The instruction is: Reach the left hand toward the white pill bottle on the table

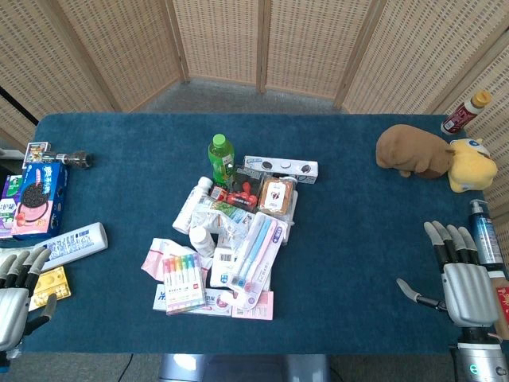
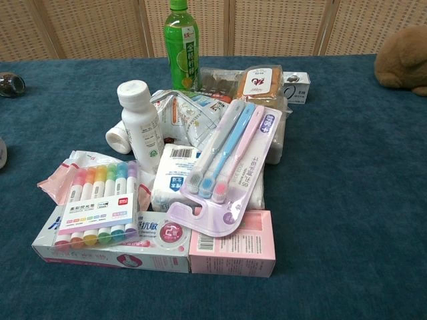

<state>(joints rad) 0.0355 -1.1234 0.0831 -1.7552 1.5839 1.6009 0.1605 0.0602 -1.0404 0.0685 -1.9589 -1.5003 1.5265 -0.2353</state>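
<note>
The white pill bottle [image 1: 202,241] stands upright in the middle pile, just left of the toothbrush pack [image 1: 256,251]; in the chest view the pill bottle [image 2: 141,123] shows its cap and label. A second white bottle [image 1: 193,204] lies on its side behind it. My left hand [image 1: 17,290] is at the table's front left corner, fingers apart and empty, well to the left of the pile. At the front right edge my right hand [image 1: 457,274] is spread and holds nothing. Neither hand shows in the chest view.
A marker set [image 2: 100,200] and boxes lie in front of the bottle, a green drink bottle [image 1: 222,155] behind it. A white tube [image 1: 67,243], yellow pack [image 1: 49,286] and Oreo box [image 1: 38,199] sit near my left hand. A plush toy [image 1: 429,155] lies far right.
</note>
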